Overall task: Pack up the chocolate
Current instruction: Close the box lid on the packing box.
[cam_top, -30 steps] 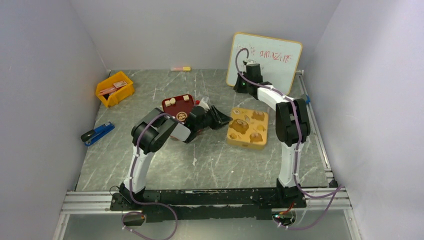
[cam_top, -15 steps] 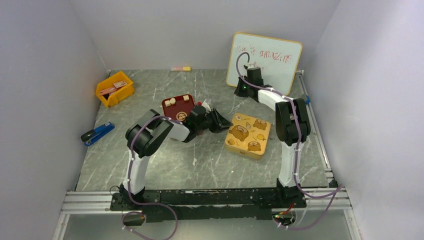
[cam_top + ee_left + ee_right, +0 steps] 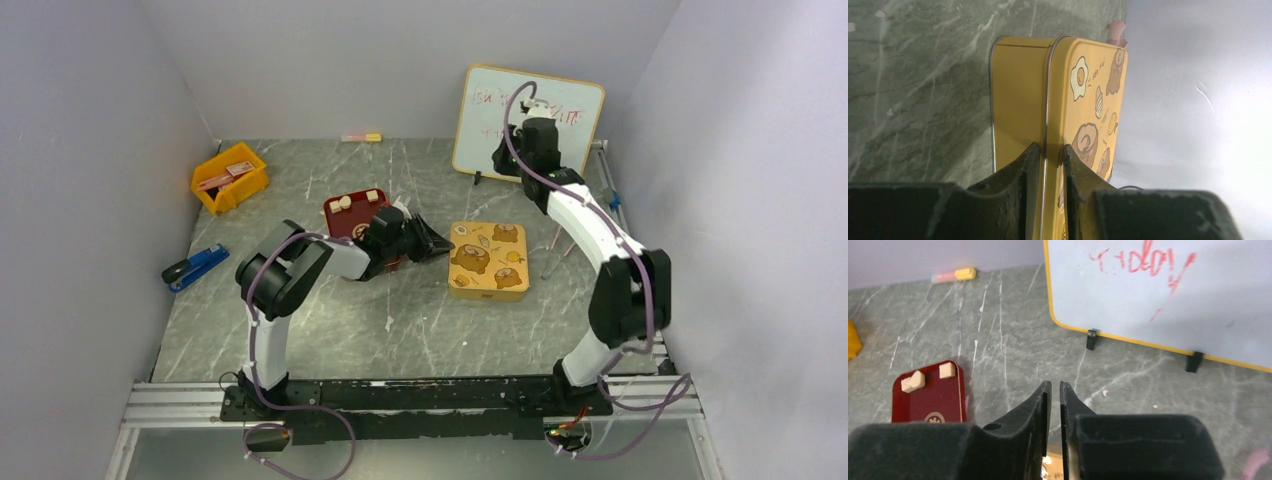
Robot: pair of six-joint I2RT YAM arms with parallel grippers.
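Chocolate [image 3: 345, 203] on the red tray [image 3: 338, 220] lies ten o'clock of the left claw [image 3: 1052, 156] — the nearer one, clamped on the gold tin [image 3: 488, 262] rim (right claw [image 3: 1053, 390] nearly together, empty).

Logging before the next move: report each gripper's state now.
Left gripper: closed on the lid rim of the gold tin.
Right gripper: all but shut, only a thin gap, holding nothing.

Bright even light, soft shadows; right fingers [image 3: 1028, 412] dark, blurred.
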